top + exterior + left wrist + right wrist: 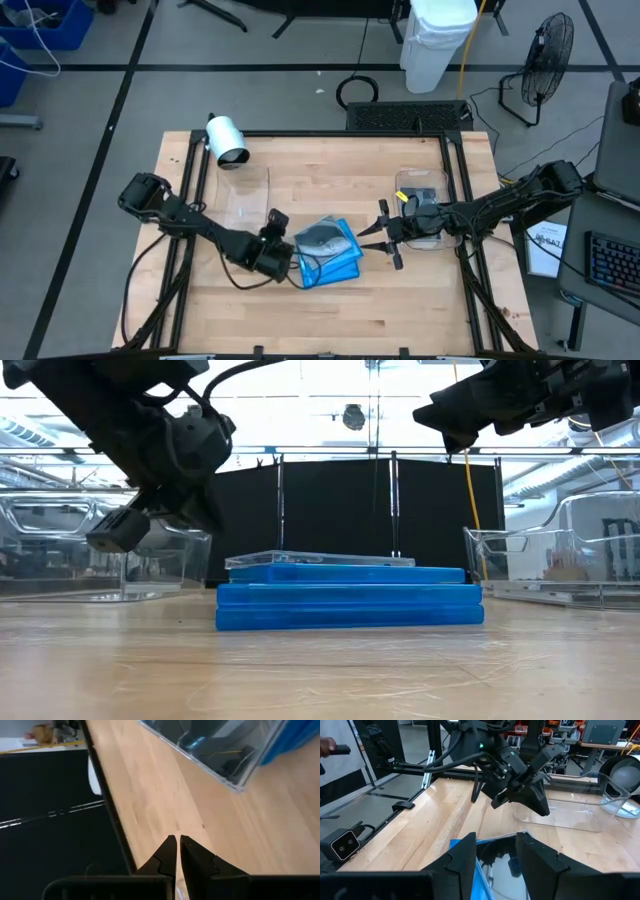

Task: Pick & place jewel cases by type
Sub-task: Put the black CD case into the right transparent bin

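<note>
A stack of bright blue jewel cases (335,262) (350,600) lies flat near the table's middle. A clear, dark-backed case (322,238) (300,560) rests on top of it. My left gripper (294,266) (177,845) is shut and hovers just off the stack's left side, raised above the table (115,535). My right gripper (375,238) (495,852) is open and held above the stack's right edge, its fingers pointing toward the table's left. In the right wrist view the clear case (495,857) shows between and beyond its fingers.
A clear plastic tub (245,190) (60,550) stands left of the stack. A second tub (425,195) (560,555) sits under my right arm. A white cylinder (228,140) lies at the far left corner. Black frame rails edge the table, and bare wood lies toward the near edge.
</note>
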Available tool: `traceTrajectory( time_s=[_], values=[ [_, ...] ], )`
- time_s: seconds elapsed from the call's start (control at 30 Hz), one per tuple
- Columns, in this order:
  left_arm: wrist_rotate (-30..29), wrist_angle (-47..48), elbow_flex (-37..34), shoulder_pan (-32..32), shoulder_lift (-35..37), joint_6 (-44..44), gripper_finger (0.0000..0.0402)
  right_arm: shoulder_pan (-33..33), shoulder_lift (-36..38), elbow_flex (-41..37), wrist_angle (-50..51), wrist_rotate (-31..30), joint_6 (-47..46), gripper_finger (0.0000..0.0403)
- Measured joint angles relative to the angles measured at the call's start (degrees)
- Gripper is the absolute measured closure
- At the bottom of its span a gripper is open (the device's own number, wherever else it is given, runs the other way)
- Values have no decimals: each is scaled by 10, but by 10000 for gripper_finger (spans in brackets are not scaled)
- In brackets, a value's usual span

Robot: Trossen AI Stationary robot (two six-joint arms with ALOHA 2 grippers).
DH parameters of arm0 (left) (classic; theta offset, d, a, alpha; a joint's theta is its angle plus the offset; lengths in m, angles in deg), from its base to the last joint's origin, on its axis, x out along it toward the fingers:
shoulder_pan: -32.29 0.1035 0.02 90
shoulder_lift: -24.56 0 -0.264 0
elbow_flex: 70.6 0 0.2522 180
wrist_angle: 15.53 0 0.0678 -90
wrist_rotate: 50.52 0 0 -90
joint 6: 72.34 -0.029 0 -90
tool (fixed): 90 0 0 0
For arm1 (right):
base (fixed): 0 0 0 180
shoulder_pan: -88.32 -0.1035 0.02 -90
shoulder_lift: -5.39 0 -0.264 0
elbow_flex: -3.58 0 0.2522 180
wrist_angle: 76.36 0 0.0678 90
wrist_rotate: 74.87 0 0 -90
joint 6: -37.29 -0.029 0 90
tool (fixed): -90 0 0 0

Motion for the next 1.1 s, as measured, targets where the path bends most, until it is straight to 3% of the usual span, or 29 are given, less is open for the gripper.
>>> traceTrajectory(
  time_s=[0.17, 0.3, 0.5, 0.7, 0.77, 0.93, 1.1],
  values=[
    [85, -1, 0, -10, 0, 0, 370, 0, 0, 0, 0, 0, 2, 273],
    [70, -10, 0, -48, 0, -26, 352, 0, 0, 0, 0, 0, 3, 273],
    [75, -20, 0, -68, 0, -18, 280, 0, 0, 0, 0, 0, 12, 273],
    [98, -41, 0, -42, -17, -11, 202, 0, 0, 0, 0, 0, 18, 273],
    [78, -49, 0, -33, -34, -22, 189, 0, 0, 0, 0, 0, 17, 273],
    [32, -55, 0, -16, -63, -56, 186, 0, 0, 0, 0, 0, 17, 273],
    [51, -65, 0, 1, -65, -54, 210, 0, 0, 0, 0, 0, 17, 273]
  ],
)
